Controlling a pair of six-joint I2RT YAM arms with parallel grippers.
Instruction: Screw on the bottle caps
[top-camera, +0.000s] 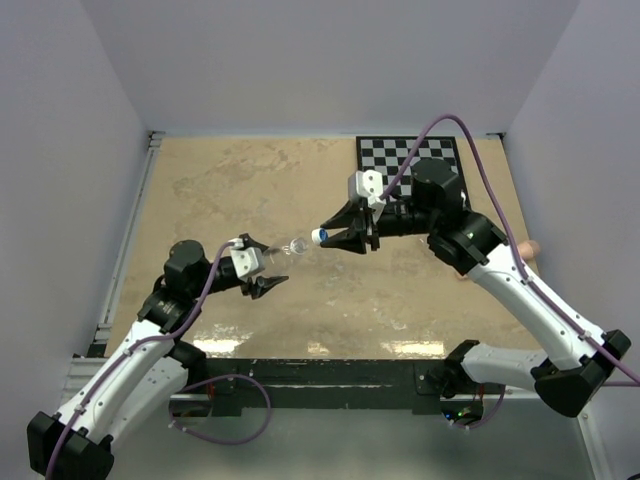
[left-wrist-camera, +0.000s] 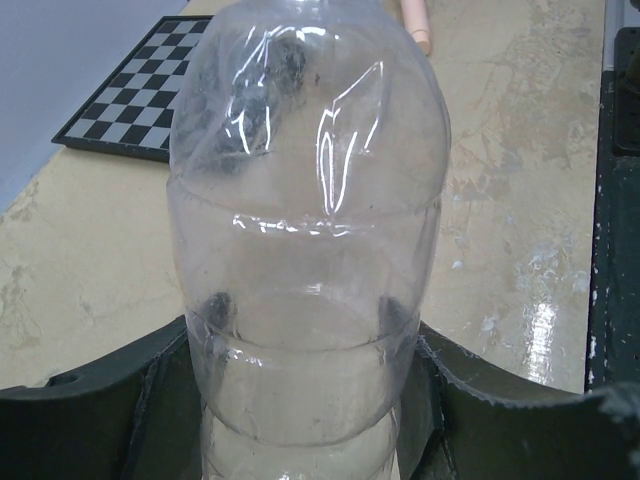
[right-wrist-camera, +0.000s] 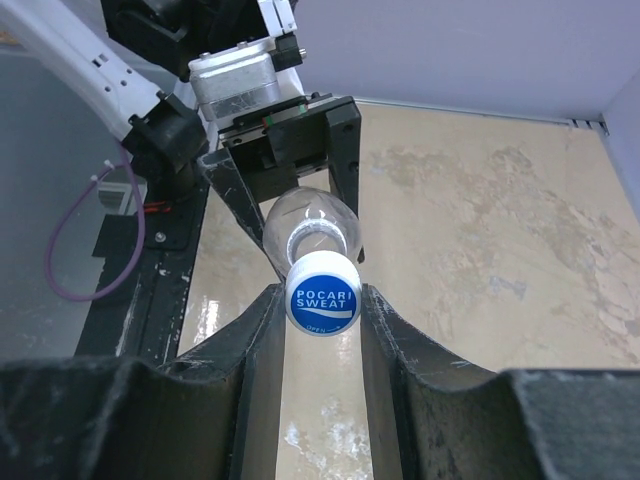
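Observation:
A short clear bottle (top-camera: 291, 247) hangs on its side above the table, its body clamped in my left gripper (top-camera: 266, 268). The left wrist view is filled by the bottle (left-wrist-camera: 305, 230) between the dark fingers (left-wrist-camera: 120, 410) of that gripper (left-wrist-camera: 305, 400). A blue-topped bottle cap (top-camera: 319, 237) sits at the bottle's mouth, pinched in my right gripper (top-camera: 332, 233). In the right wrist view the cap (right-wrist-camera: 322, 297), marked POCARI SWEAT, is squeezed between both fingers of the right gripper (right-wrist-camera: 322, 305), and the bottle neck (right-wrist-camera: 318, 232) lies right behind it.
A checkerboard (top-camera: 410, 160) lies at the table's back right corner and shows in the left wrist view as well (left-wrist-camera: 130, 100). A pinkish stick (top-camera: 530, 250) lies at the right edge. The black front rail (top-camera: 320, 370) runs between the arm bases.

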